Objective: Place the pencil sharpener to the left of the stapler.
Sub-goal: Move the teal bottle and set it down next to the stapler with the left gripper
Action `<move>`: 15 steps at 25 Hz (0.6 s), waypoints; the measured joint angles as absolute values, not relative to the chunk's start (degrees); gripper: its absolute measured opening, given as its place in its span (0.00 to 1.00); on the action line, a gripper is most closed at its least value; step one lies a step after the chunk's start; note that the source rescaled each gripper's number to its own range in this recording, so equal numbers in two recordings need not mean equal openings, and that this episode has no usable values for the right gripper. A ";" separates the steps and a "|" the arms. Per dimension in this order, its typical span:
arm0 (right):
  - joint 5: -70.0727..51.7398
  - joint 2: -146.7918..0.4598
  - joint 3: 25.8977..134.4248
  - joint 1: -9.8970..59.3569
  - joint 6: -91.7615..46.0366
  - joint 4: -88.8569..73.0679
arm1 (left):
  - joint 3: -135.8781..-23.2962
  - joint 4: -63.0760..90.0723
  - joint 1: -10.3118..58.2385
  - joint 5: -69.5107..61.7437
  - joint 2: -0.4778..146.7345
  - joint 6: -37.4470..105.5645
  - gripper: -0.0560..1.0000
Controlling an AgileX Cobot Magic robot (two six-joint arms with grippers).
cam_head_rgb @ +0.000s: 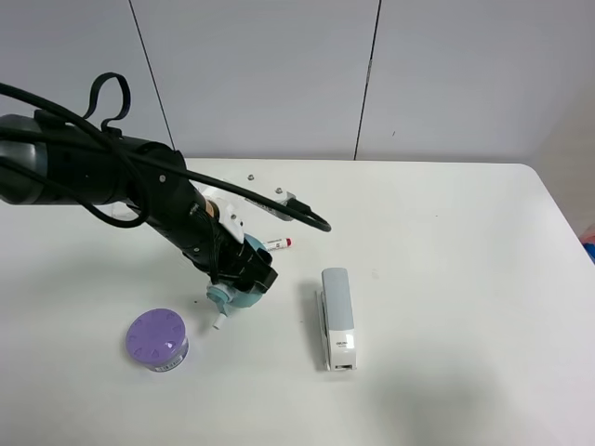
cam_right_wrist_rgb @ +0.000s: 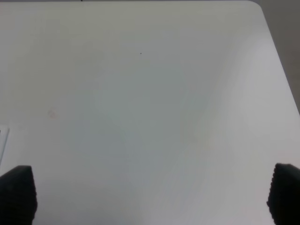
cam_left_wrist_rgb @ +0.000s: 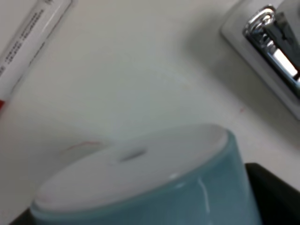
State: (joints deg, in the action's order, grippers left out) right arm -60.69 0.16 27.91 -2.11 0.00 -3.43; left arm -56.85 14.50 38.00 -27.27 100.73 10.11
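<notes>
The mint-teal pencil sharpener sits in my left gripper, which is shut on it, low over the table with the white crank stub pointing down and forward. In the left wrist view the pencil sharpener fills the lower part, a black finger at its side. The grey and white stapler lies to the right of the sharpener, apart from it; the stapler's metal end shows close by. My right gripper is open over bare table and is not in the exterior view.
A purple round lidded disc stands at front left of the sharpener. A white pen with a red cap lies just behind the gripper, and the pen shows in the left wrist view. The table's rounded far corner is near the right gripper.
</notes>
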 joint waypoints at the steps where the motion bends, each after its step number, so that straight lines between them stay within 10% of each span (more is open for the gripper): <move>1: -60.69 0.16 27.91 -2.11 0.00 -3.43 | -56.85 14.50 38.05 -26.83 100.73 10.32 0.06; 15: -60.69 0.16 27.91 -2.11 0.00 -3.43 | -57.61 14.32 38.49 -25.44 102.38 23.72 0.06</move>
State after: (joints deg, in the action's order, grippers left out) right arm -60.69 0.16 27.91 -2.11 0.00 -3.43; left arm -57.61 14.32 38.49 -25.44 102.38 23.72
